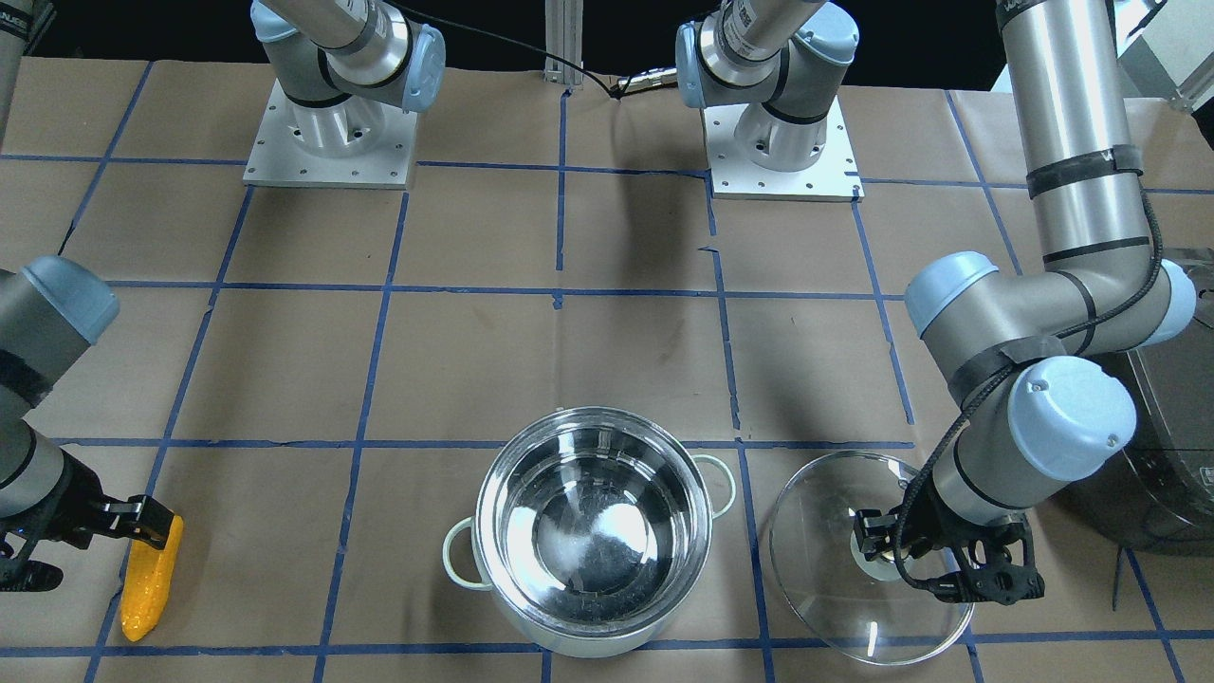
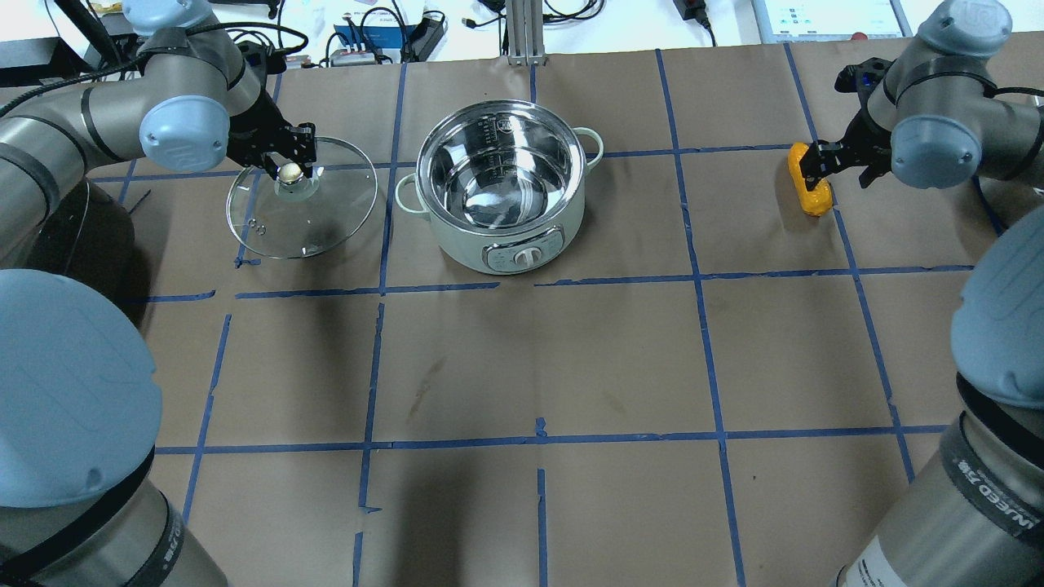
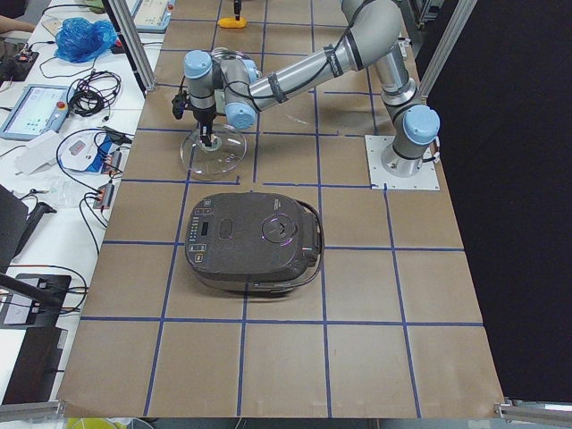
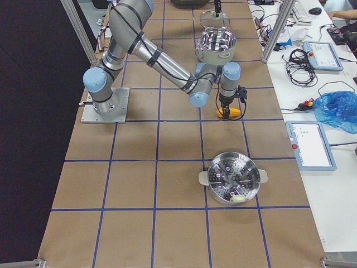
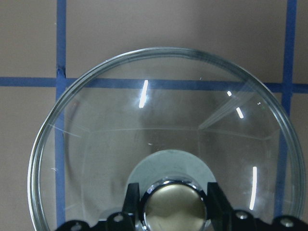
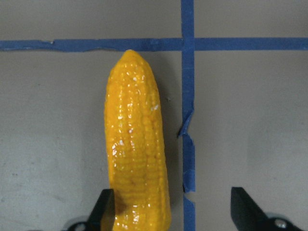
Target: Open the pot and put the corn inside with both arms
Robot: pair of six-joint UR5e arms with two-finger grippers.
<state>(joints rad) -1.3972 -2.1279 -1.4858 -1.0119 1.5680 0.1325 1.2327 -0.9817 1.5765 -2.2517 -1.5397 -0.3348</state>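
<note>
The pot (image 1: 593,531) stands open and empty at the table's middle; it also shows in the overhead view (image 2: 497,175). Its glass lid (image 1: 844,588) is held just above the table beside it. My left gripper (image 5: 173,207) is shut on the lid's knob (image 2: 289,171), with a finger on each side. The corn (image 6: 137,144) lies flat on the table far to the other side (image 1: 152,579). My right gripper (image 6: 172,211) is open and low over the corn's near end. The corn lies against one finger (image 6: 103,209), the other stands well clear.
A dark grey rice cooker (image 3: 255,241) sits behind my left arm, near its elbow (image 1: 1167,455). A steel steamer basket (image 4: 233,178) stands on the table beyond the corn. The two arm bases (image 1: 332,142) are at the robot's edge. Desks with devices line the operators' side.
</note>
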